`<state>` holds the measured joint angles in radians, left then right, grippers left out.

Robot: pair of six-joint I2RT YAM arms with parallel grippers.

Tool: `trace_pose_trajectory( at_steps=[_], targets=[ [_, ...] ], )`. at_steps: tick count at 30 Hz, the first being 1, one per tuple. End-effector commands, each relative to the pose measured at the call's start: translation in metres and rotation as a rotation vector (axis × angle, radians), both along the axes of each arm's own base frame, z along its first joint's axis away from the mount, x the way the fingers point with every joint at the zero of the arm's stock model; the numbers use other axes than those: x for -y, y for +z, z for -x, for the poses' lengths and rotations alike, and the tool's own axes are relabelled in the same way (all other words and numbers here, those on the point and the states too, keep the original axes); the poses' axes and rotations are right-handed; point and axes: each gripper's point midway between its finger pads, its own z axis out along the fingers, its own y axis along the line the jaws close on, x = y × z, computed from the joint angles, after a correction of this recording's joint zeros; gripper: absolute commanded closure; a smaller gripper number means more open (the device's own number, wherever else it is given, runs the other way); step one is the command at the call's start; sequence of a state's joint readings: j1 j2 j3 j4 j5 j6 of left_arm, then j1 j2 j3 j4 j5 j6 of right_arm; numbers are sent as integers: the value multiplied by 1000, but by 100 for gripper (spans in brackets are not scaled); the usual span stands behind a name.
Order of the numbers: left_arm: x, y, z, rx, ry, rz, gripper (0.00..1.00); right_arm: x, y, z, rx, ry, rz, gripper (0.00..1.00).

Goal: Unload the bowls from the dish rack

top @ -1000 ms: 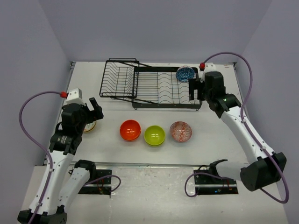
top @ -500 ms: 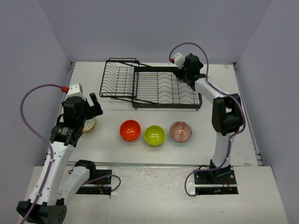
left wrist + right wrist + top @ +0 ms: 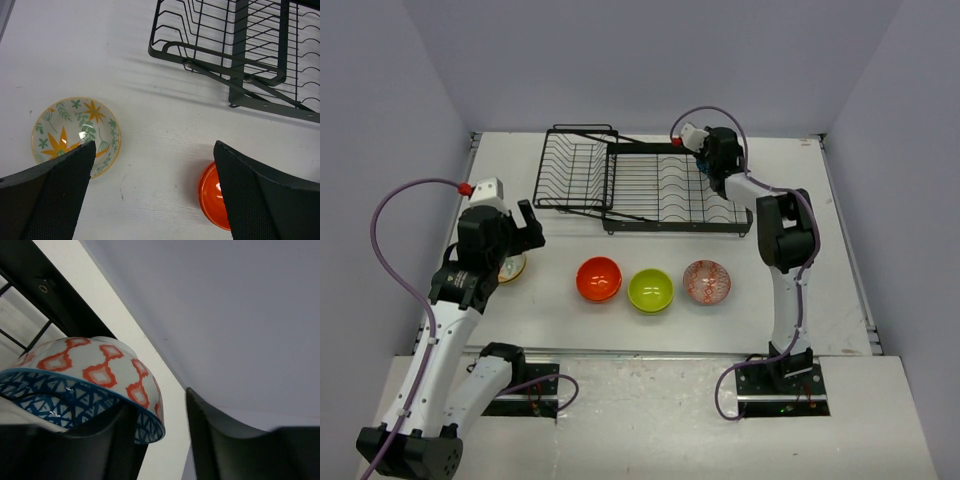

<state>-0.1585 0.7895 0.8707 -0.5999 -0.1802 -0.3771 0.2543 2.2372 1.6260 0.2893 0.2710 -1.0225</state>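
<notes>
White arm links (image 3: 438, 345), black joints (image 3: 480, 245), looping purple cables (image 3: 382, 240), red connector caps (image 3: 465, 187), black textured gripper pads (image 3: 55, 200)

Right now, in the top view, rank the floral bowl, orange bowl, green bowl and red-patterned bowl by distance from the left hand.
From the left hand:
1. floral bowl, beside it, far left
2. orange bowl, row's left end
3. green bowl, middle
4. red-patterned bowl, right end

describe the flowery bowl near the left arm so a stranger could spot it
Start at the black dish rack at the back of the table, then come forward to the row of three bowls. Left of its orange bowl, partly under the left arm, sits the floral bowl: the only pale one, with orange flowers, green leaves and a yellow rim.
</notes>
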Motion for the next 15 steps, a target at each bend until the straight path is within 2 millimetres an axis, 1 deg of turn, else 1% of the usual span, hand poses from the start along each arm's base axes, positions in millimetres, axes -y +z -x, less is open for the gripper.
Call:
trace_pose_trajectory(
  at_steps=[1, 2, 3, 6, 7, 9, 11, 13, 14, 15],
  targets=[
    [7, 6, -6, 36, -46, -1, 0, -2, 36, -16, 158, 16, 32, 63],
    [7, 6, -6, 35, -47, -1, 0, -1, 35, -16, 164, 16, 45, 68],
    [7, 4, -6, 32, -48, -1, 0, 0, 31, -15, 161, 14, 46, 70],
    [11, 3, -7, 33, -67, 7, 0, 0, 14, -12, 123, 9, 37, 81],
    [12, 4, -7, 36, -73, 10, 0, 1, 13, -13, 132, 4, 38, 91],
    [13, 1, -7, 31, -80, 12, 0, 3, 7, -11, 129, -4, 41, 100],
    [13, 1, -6, 32, -79, 14, 0, 6, 2, -10, 137, -22, 37, 100],
    [13, 2, -5, 38, -80, 17, 0, 7, 7, -10, 176, -35, 29, 100],
    [14, 3, -5, 43, -83, 19, 0, 11, 8, -9, 192, -61, 30, 100],
    [14, 3, -5, 43, -83, 21, 0, 13, 21, -10, 264, -80, 11, 100]
  ],
)
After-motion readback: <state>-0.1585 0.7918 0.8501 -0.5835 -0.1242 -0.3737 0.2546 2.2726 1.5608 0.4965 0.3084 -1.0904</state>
